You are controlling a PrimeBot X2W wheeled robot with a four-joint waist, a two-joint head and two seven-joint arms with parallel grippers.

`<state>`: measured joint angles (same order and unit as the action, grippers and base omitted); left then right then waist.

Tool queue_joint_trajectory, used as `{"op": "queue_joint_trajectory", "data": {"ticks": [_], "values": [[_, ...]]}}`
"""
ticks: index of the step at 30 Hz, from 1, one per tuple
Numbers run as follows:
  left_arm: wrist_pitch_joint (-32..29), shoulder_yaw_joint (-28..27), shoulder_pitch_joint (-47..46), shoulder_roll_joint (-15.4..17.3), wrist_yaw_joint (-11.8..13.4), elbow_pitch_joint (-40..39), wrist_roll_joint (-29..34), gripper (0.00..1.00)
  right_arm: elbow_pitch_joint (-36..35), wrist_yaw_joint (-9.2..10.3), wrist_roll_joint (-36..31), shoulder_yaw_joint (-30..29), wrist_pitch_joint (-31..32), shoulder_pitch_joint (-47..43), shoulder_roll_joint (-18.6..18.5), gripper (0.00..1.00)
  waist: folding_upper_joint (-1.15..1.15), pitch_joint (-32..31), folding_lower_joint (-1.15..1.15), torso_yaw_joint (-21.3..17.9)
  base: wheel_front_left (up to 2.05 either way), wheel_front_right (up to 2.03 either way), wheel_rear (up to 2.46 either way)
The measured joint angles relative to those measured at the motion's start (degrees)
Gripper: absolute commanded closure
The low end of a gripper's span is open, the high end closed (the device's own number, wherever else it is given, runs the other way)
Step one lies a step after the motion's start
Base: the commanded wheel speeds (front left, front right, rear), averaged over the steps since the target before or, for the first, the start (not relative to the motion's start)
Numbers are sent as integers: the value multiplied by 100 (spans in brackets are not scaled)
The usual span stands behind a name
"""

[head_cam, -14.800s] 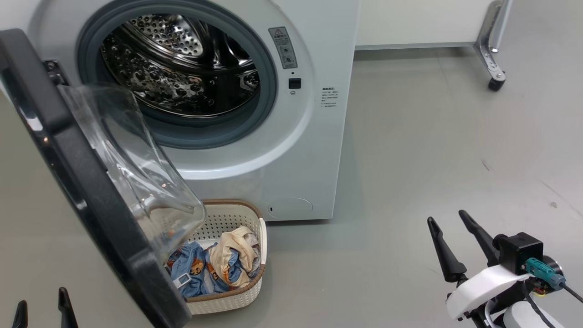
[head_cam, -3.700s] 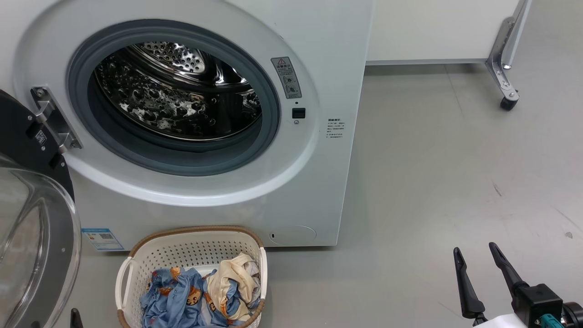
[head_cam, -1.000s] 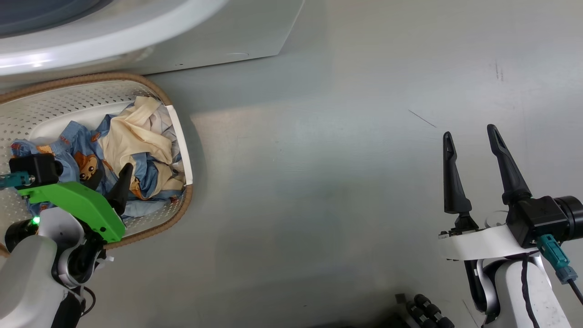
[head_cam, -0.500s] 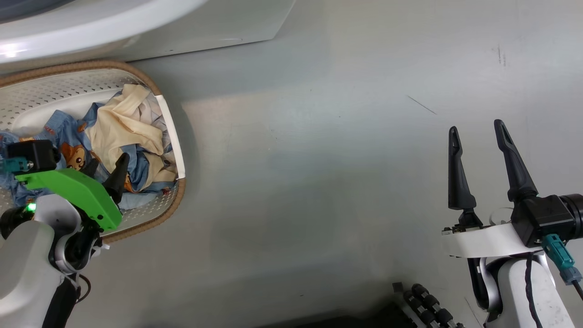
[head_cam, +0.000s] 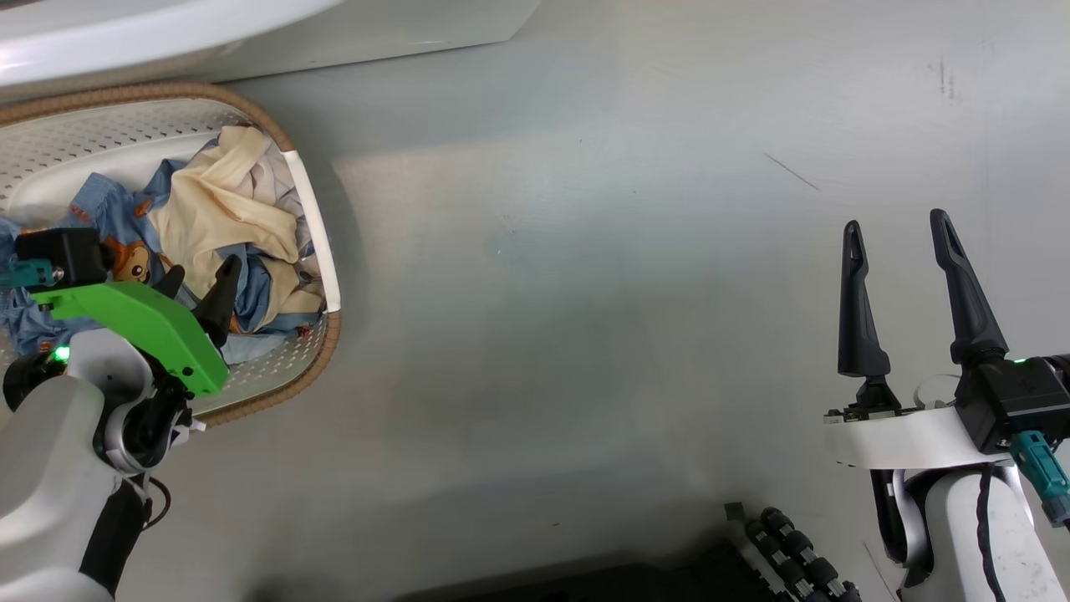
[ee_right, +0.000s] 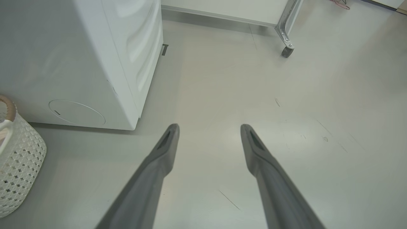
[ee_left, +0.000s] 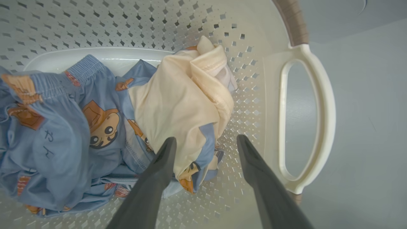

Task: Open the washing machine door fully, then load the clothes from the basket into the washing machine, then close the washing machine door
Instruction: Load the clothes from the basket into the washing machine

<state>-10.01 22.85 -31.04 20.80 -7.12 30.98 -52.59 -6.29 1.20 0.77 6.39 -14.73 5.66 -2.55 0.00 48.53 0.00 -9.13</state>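
Observation:
The cream-white basket (head_cam: 328, 334) with a brown rim sits on the floor just before the white washing machine (head_cam: 376, 25). The clothes lie heaped in it: a cream-yellow piece (ee_left: 178, 105) on top of light blue fabric printed with cartoon animals (ee_left: 63, 133). My left gripper (ee_left: 206, 139) is open and reaches down into the basket, its fingers straddling the near edge of the cream piece close to the white side handle (ee_left: 321, 121). In the head view the left gripper (head_cam: 202, 269) shows under its green cover. My right gripper (head_cam: 895, 221) is open over bare floor at the right. The washing machine door is out of view.
The washing machine's side and front corner (ee_right: 95, 63) stand left of the right gripper (ee_right: 208, 127), with the basket (ee_right: 19, 152) at the far left. A metal leg on a caster (ee_right: 287, 51) stands at the back. A black ribbed part (head_cam: 794, 560) lies at the head view's bottom edge.
The head view has tilted further down since the older frames and keeps drifting. Over the last second my left gripper stays open over the clothes and my right gripper stays open.

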Motion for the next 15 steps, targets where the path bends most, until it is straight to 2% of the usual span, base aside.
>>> {"op": "queue_joint_trajectory", "data": {"ticks": [15], "values": [[158, 391, -519, -15, -1, 364, -85, 0, -268, 101, -91, -109, 0, -47, -134, 0, 0, 319, 0, 171, 0, 0, 0]]}}
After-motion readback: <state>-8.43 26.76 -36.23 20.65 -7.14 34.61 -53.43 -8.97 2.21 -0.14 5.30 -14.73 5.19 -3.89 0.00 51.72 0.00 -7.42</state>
